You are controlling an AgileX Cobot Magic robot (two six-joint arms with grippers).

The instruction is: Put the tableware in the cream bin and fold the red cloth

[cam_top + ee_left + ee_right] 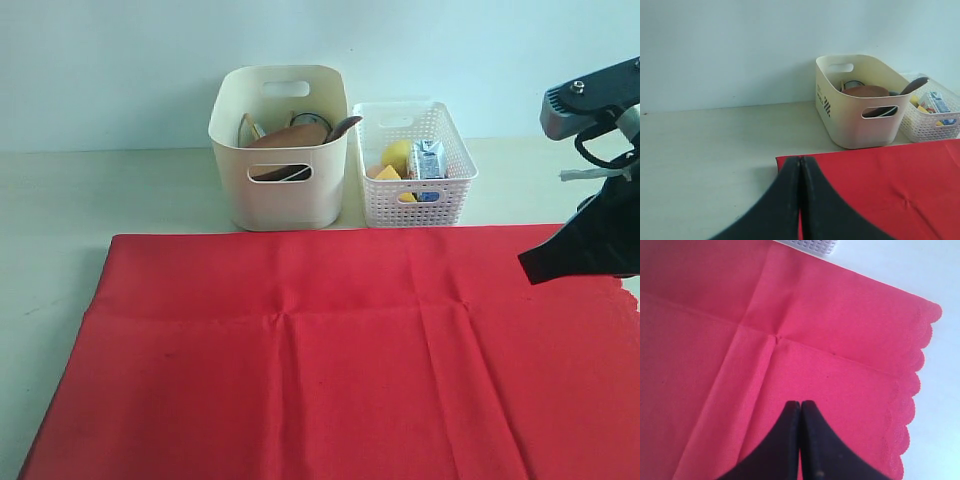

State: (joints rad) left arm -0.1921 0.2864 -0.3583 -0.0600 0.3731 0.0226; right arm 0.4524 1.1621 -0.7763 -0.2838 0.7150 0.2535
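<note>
Exterior view: the red cloth [320, 350] lies flat before the cream bin [280, 195], which contains the tableware [290, 135]. Left wrist view: the left gripper [800, 167] has jaws pressed together, empty. Right wrist view: the right gripper [800, 409] is likewise closed, empty, above the cloth.

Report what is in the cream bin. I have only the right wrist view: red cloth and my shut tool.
Observer: The cream bin holds tableware: a brown wooden plate, with a spoon poking over the rim.
Operator: Locate the left tool.
Observer: The left tool is shut with nothing in it, raised well above the table.
Operator: Check the cloth for stray tableware.
Observer: Nothing lies on it. It is spread flat, unfolded, in front of the bin and the white basket.
</note>
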